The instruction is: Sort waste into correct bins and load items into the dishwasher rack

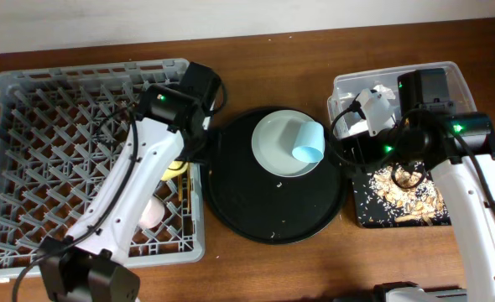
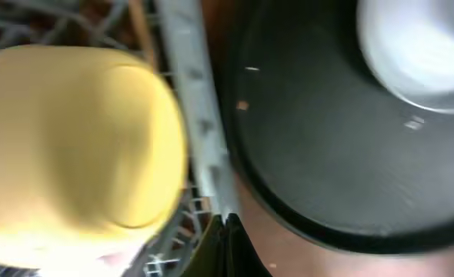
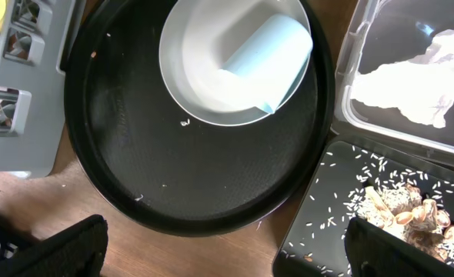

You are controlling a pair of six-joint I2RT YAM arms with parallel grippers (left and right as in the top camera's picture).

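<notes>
The grey dishwasher rack [image 1: 29, 109] fills the left. The yellow bowl [image 2: 73, 146] sits in it by its right wall, with the pink cup [image 1: 151, 211] and the chopsticks [image 1: 184, 191] nearby. My left gripper [image 2: 231, 246] is shut and empty, just above the rack's right wall beside the bowl. The pale plate [image 1: 273, 147] holds the light-blue cup [image 1: 308, 144] lying on its side; both show in the right wrist view [image 3: 204, 69], [image 3: 269, 54]. My right gripper [image 3: 227, 254] is open and empty over the gap between the round tray and the bins. The wrapper is not visible.
The large round black tray [image 1: 256, 210] lies in the middle under the plate. The clear tub [image 1: 457, 80] holds the white napkin [image 3: 419, 77]. The shallow black tray [image 3: 327, 208] in front of it holds brown food scraps [image 3: 412, 211] and scattered rice.
</notes>
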